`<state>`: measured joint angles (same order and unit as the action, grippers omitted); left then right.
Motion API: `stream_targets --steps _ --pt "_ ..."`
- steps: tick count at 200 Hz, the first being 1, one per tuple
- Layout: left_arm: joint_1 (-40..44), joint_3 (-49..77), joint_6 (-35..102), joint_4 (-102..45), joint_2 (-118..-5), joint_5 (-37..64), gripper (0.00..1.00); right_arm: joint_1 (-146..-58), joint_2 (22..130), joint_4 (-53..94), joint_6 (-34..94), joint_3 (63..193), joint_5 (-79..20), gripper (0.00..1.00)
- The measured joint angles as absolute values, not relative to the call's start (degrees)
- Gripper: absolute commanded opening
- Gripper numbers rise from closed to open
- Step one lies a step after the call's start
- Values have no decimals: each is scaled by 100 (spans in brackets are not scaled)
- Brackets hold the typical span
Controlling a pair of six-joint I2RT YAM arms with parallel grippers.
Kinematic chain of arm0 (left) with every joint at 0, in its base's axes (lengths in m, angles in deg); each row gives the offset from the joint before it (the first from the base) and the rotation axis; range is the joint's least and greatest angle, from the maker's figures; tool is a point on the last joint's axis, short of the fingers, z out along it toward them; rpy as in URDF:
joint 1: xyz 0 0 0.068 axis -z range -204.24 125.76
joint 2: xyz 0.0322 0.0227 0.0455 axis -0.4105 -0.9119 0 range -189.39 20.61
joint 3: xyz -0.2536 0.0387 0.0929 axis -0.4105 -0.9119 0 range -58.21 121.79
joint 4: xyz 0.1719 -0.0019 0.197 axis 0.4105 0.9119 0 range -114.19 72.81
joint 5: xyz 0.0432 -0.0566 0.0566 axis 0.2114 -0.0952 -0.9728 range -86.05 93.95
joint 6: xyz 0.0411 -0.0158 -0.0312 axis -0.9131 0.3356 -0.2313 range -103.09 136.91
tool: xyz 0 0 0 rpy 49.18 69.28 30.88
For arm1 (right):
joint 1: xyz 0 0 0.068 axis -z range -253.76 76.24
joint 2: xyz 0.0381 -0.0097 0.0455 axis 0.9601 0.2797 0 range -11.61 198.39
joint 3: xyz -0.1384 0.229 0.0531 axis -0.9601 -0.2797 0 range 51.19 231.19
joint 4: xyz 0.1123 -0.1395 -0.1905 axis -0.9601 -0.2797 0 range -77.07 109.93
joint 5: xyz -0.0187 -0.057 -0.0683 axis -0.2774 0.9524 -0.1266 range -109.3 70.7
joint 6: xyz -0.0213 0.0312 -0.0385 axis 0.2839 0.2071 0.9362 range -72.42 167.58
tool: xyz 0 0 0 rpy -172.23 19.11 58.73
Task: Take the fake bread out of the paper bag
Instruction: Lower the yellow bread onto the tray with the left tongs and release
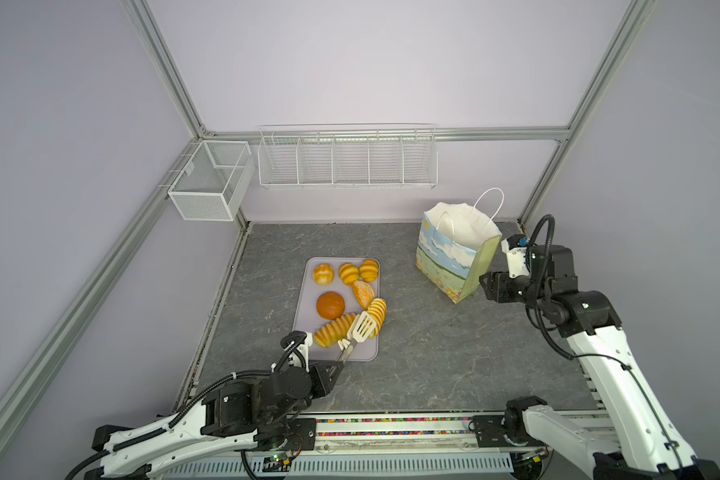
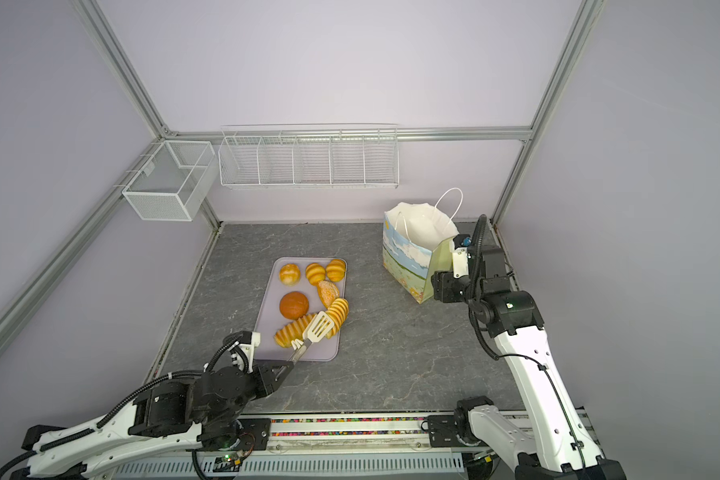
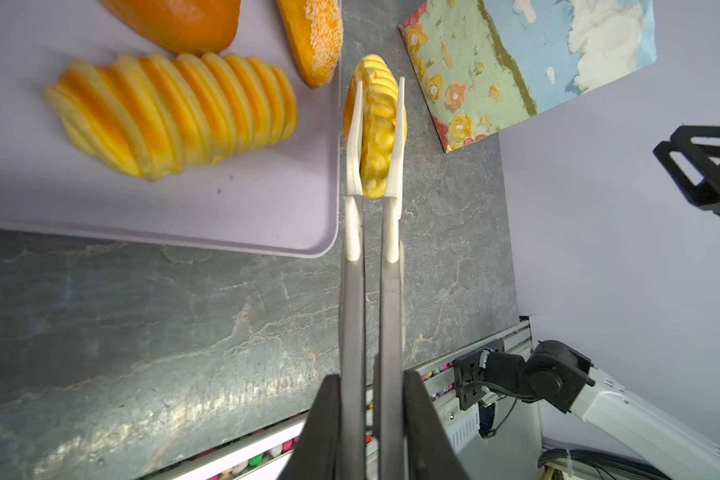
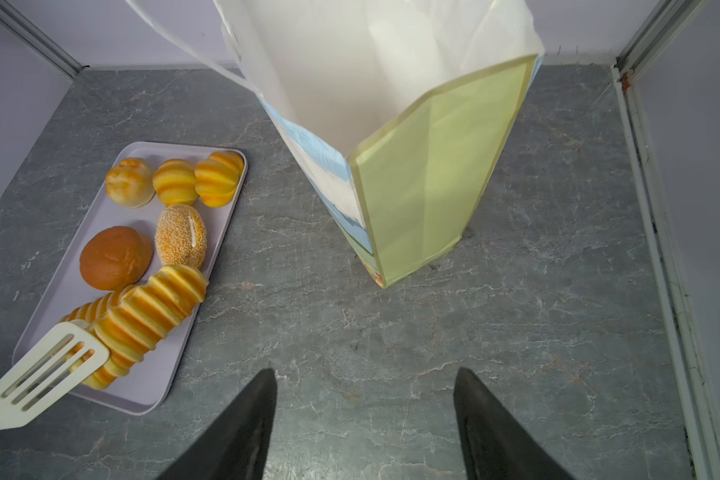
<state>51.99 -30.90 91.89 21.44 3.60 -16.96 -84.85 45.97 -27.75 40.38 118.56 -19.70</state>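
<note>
The fake bread (image 1: 330,305) is nearly all out. Six pieces lie on the pale tray (image 1: 308,286) just ahead of the left fingers (image 3: 321,424), and the seventh, a long ridged loaf (image 3: 377,137), is pinched between the blades of the tongs (image 3: 391,291) straight out beyond those fingers. The left fingers are squeezed tight on the tongs' handles. The loaf sits at the tray's edge, partly over the bare bench (image 1: 433,353) and clear of the other long loaf (image 3: 171,116). The right fingers (image 4: 242,428) stand wide apart and empty, with the paper bag (image 4: 425,174) upright just ahead of them, not touching. I'd say this is the setting-down of the last piece — next it wants nudging inward over the tray, then a gentle easing of the grip. The bag's bottom is hidden, so whether anything is left inside I cannot tell.
</note>
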Motion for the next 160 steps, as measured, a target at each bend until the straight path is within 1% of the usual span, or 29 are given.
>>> stream_targets --steps 48,118,160 --pt "5199 -3402 9793 2304 974 -1764 0 -8739 4571 -2670 3983 11542 -2115 70" --pt "5199 -3203 10134 2983 992 -1829 0 -8892 4770 -2373 3963 11522 -2130 70" --pt "5199 -3195 10285 3174 992 -1676 0 -8940 4870 -2303 3961 11518 -2108 70"
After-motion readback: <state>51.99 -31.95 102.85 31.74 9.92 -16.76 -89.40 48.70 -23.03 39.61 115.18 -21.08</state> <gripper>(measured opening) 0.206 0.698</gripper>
